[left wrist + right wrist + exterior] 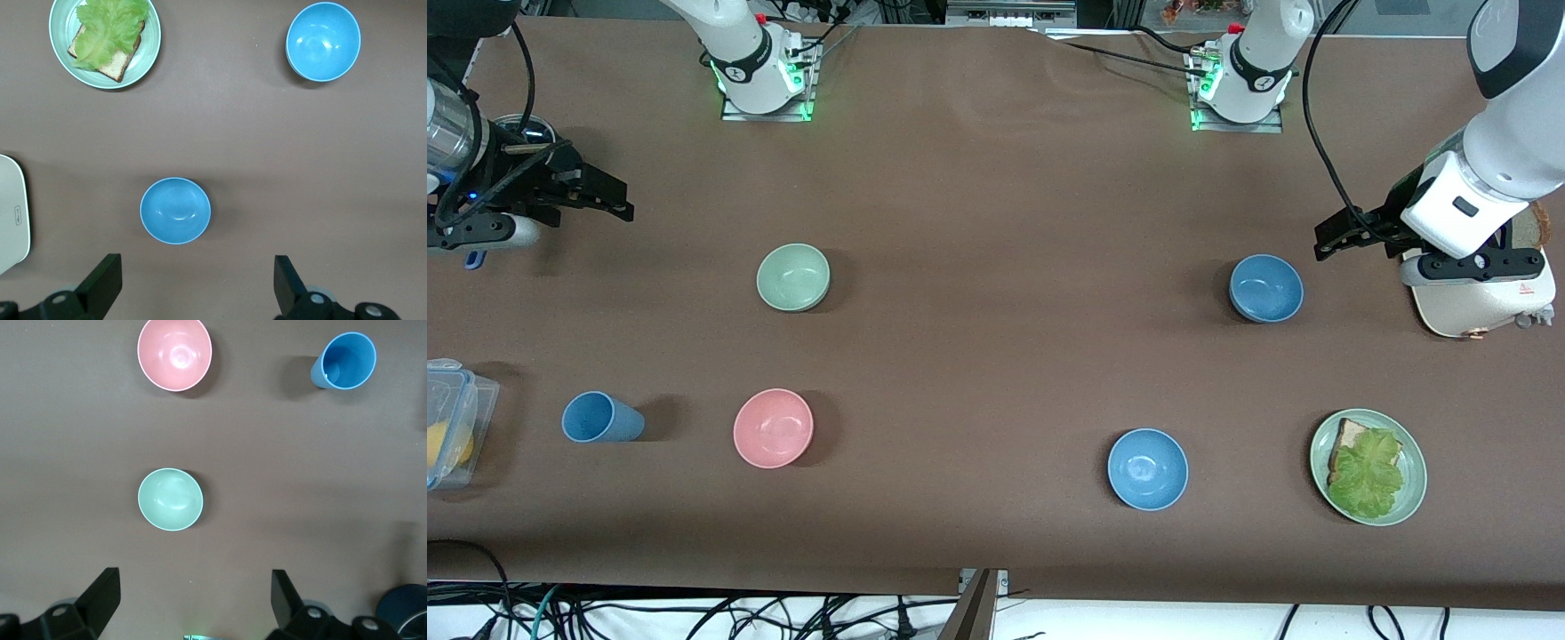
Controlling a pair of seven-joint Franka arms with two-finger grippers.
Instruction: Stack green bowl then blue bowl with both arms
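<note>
The green bowl [793, 277] sits upright on the brown table toward the right arm's end; it also shows in the right wrist view [170, 499]. The muted blue bowl [1266, 288] sits toward the left arm's end; it also shows in the left wrist view [175, 211]. My right gripper [621, 200] [193, 580] is open and empty, up above the table's right-arm end, well apart from the green bowl. My left gripper [1329, 237] [197, 267] is open and empty, in the air beside the blue bowl, not touching it.
A brighter sky-blue bowl [1148, 468] and a pale-green plate [1412, 487] with bread and lettuce lie nearer the camera. A pink bowl [773, 428], a blue cup [600, 418] and a plastic box [449, 422] lie near the right arm's end. A white appliance [1476, 298] stands under the left arm.
</note>
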